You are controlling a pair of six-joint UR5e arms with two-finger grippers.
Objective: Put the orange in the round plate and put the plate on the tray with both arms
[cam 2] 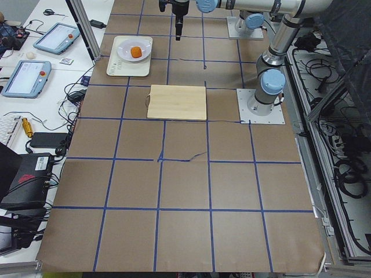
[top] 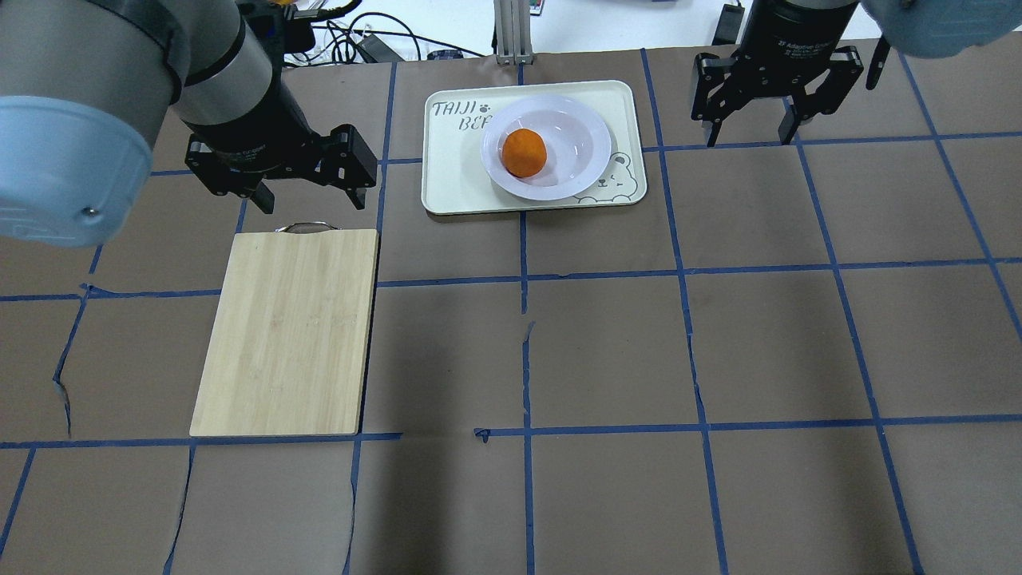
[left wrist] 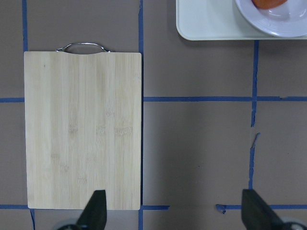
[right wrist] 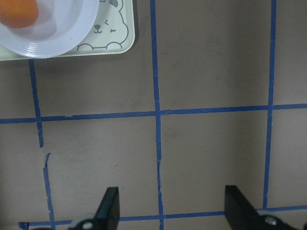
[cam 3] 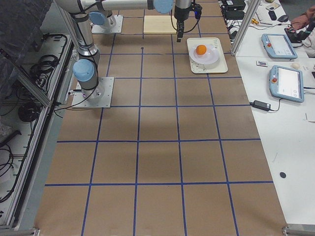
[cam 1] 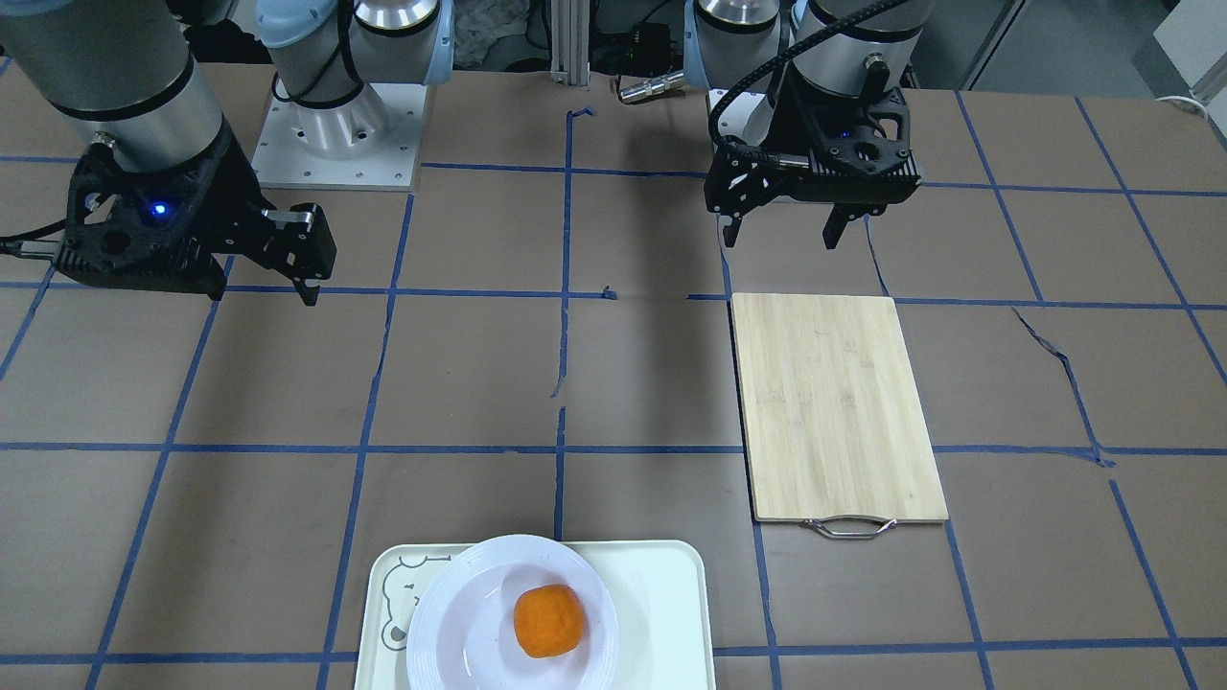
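Observation:
The orange (top: 524,152) lies in the sunken centre of the white round plate (top: 587,136), slightly off middle. The plate rests on the pale tray (top: 455,176) with its bear drawing, at the table's far edge from the robot. My left gripper (top: 310,198) hangs open and empty above the table, left of the tray and over the edge of a bamboo board. My right gripper (top: 748,134) is open and empty too, hovering to the right of the tray. In the wrist views both pairs of fingers (left wrist: 96,211) (right wrist: 109,208) stand wide apart with nothing between them.
A bamboo cutting board (top: 287,331) with a metal handle lies on the robot's left half of the table. Blue tape lines grid the brown table cover. Beyond the tray's edge a side bench holds tablets (cam 3: 286,82) and cables; a person's hand (cam 3: 302,24) is there.

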